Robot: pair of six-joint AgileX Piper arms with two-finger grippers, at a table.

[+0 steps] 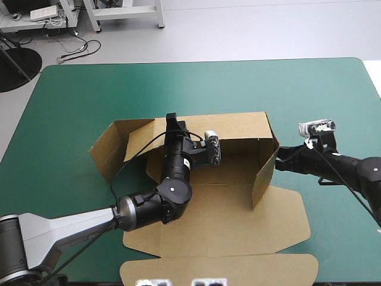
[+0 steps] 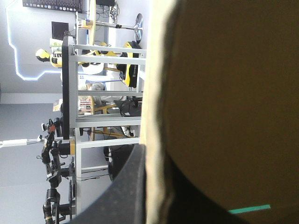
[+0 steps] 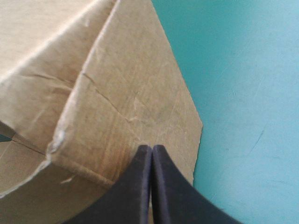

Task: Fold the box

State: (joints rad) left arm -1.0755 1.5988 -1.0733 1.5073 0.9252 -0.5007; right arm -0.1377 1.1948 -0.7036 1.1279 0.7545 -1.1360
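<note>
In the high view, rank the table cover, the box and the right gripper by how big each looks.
1. teal-green cover, largest by far
2. box, the brown sheet with walls raised
3. right gripper, smallest

No pair is close.

Box (image 1: 226,196) sits at the centre of the surface (image 1: 71,89). Back wall (image 1: 238,126) stands along the box's 12 o'clock edge. Left wall (image 1: 110,152) stands at 9 o'clock, splayed outward. Right wall (image 1: 265,173) stands at 3 o'clock. Front panel (image 1: 238,238) lies flat at 6 o'clock, reaching the surface's near edge. Left jaws enter from 8 o'clock, cross above the front panel and straddle the back wall's top near its 9 o'clock end, board between them. Right jaws enter from 3 o'clock, pressed together, tip at the right wall's outer face.
</note>
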